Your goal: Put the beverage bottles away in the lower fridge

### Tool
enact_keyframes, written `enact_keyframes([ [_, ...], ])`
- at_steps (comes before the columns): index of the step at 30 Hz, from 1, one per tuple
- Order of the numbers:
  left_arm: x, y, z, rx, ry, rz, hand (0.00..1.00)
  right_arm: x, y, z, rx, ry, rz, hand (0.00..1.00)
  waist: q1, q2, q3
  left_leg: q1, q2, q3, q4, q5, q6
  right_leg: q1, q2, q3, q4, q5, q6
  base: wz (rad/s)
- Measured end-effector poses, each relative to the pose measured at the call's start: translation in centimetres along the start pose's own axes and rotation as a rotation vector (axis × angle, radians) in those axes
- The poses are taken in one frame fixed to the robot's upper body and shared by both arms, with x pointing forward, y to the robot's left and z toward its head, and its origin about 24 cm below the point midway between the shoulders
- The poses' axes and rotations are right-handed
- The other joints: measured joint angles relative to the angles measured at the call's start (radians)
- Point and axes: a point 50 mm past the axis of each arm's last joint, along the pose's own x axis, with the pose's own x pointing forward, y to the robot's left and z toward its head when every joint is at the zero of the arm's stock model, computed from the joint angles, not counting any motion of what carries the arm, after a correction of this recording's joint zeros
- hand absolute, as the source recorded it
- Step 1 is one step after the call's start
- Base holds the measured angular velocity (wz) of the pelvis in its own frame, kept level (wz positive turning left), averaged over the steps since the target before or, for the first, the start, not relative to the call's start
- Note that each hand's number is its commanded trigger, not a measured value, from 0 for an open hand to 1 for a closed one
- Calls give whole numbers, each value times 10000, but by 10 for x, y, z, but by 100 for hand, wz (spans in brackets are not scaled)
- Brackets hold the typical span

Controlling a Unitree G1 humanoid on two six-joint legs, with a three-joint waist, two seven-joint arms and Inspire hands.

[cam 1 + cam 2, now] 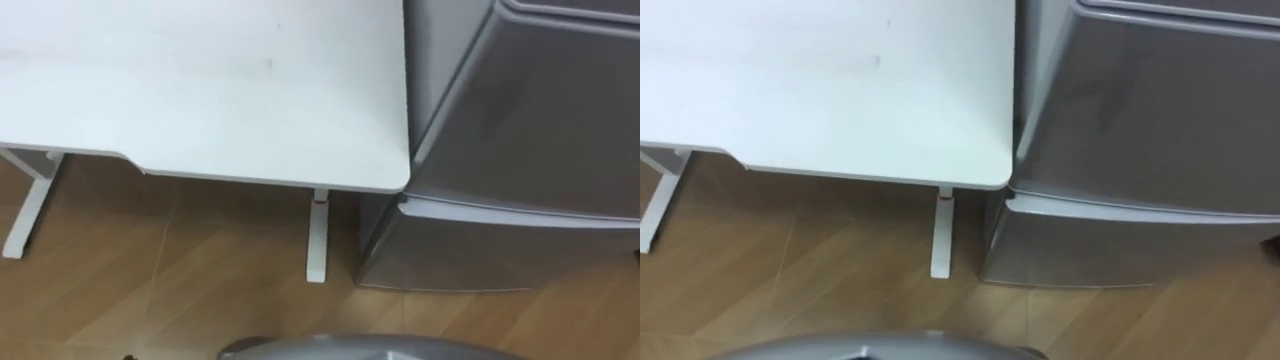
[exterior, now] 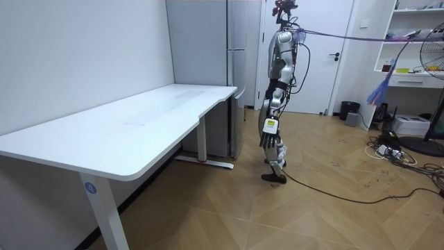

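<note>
Near the desk, left hand hangs apart from the shut fridge; the hand is open.

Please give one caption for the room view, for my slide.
Robot stands facing the closed grey fridge, at the end of a long white desk.

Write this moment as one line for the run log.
robot: standing before fridge, beside white desk | lower fridge door: shut | upper door: shut | left hand: hanging at side

White table on white legs, stood on wooden floor (herringbone pattern), its end was just beside grey fridge
</note>
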Motion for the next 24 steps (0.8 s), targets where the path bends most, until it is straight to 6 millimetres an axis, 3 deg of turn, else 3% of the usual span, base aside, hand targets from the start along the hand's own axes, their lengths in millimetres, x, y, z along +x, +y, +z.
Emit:
enact_keyframes([
  [4, 0, 1, 5, -36, -220, 37, 0, -1, 0, 5, -586, 21, -126, 0, 24, 54, -6, -22, 123, -158, -72, -26, -150, 4, 167, -23, 0, 84, -133, 4],
  [14, -4, -22, -15, 455, 641, -1117, 0, -1, -2, 4, -1520, 355, -454, 0, 32, 352, 13, -42, 314, -273, -100, 120, -468, -76, 421, -323, 39, 134, -343, 4],
  [19, -3, -25, -4, 524, 365, -1625, 0, 0, -2, 0, -1508, 494, -514, 0, -107, 324, 5, -56, 288, -514, -73, 174, -572, 80, 423, -647, -46, 35, -496, 15],
  [24, -4, -31, 4, 911, 134, -1997, 0, 2, 7, -6, -1488, 718, -312, 0, -257, 326, -3, -18, 279, -615, -115, 197, -607, 172, 454, -696, -132, 1, -506, 8],
])
